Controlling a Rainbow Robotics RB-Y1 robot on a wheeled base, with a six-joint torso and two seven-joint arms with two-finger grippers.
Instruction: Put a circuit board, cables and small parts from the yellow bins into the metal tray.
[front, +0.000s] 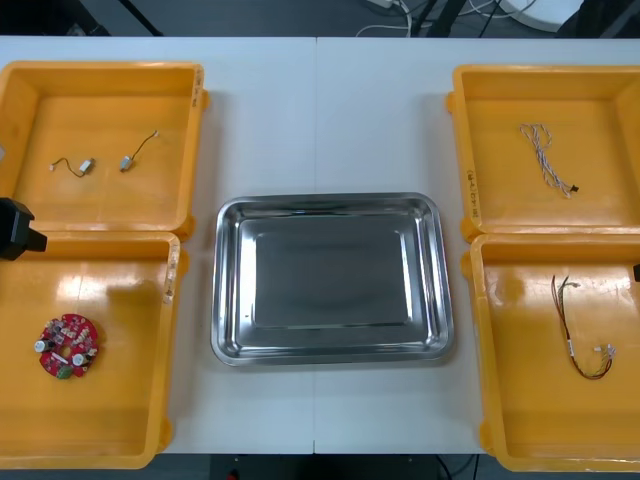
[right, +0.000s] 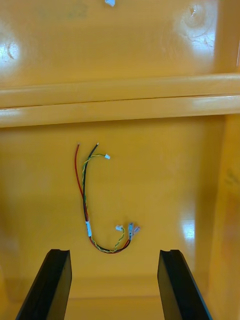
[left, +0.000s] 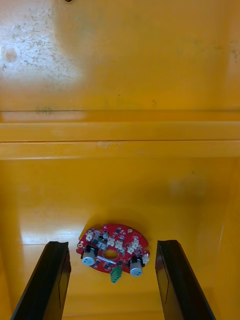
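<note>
Right now your left gripper (left: 112, 244) hangs with fingers spread wide over the near-left yellow bin (front: 120, 400). The round red circuit board (left: 120, 240) lies flat between them, about midway between the bin's left and right walls, with bare floor all round and its green connector (left: 116, 275) toward the bin's near edge. Your right gripper (right: 114, 251), likewise spread, sits above the near-right yellow bin (front: 520, 400). The red and yellow cable (right: 86, 215) lies there with its long axis far-to-near, hooked at its near end, clear of every wall. Between the bins, the metal tray (front: 228, 280) lies bare at the middle of the worktop (front: 330, 110), with open strips either side.
</note>
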